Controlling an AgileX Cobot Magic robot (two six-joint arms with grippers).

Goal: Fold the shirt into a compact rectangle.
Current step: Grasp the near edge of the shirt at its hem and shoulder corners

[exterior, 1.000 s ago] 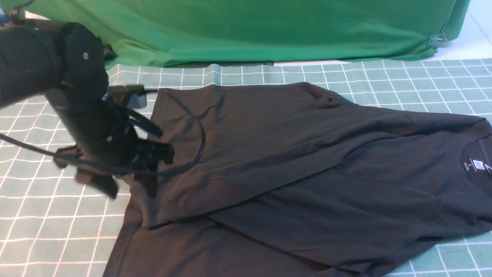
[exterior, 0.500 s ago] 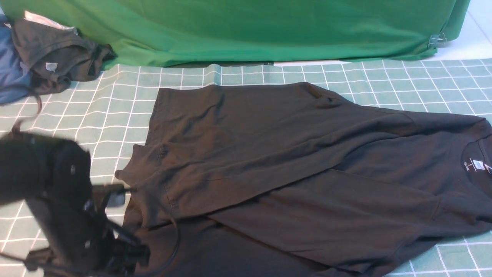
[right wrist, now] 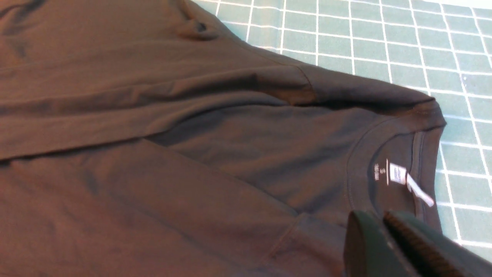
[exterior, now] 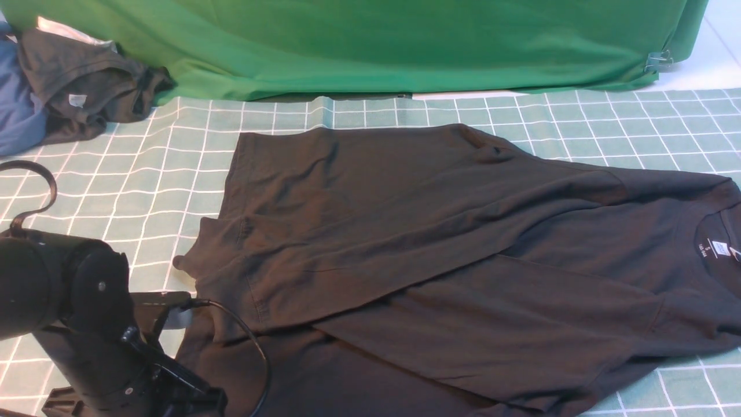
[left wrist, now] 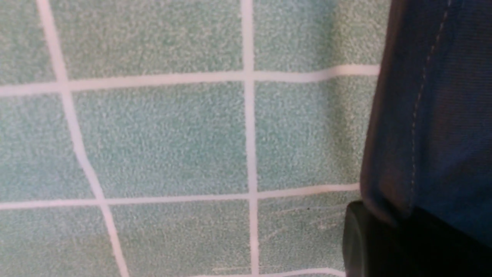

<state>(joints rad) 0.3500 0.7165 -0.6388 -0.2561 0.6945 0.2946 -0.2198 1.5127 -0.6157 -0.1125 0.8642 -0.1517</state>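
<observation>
**Shirt:** the shirt (exterior: 440,249) lies flat on the tabletop (exterior: 116,191), which is covered w/ green-and-white check cloth. Collar is at the robot's right and hem at its left. White neck label (exterior: 719,248) shows inside the collar. Far side is folded over the body, and a sleeve runs diagonally across the middle. Near edge runs off the front view's bottom. Some creases in the fabric.

**L arm:** low at the near-left corner, beside the shirt's hem end. A black cable (exterior: 255,353) loops from it over the fabric.

**L tool** (left wrist: 384,238)**:** closed. Wrist view shows the stitched hem edge lifted close to the lens and running into the black finger, so it appears pinched on the hem. Actual contact pt is hidden.

**R tool** (right wrist: 384,231)**:** fingers together, nothing between them. Sits above the shirt near the collar, not touching the cloth. Not visible in front view.

**Other items:** charcoal garment (exterior: 87,87) and blue garment (exterior: 20,110) are bunched at the far-left corner, well apart from the shirt. Green backdrop (exterior: 376,40) hangs along the far edge.
</observation>
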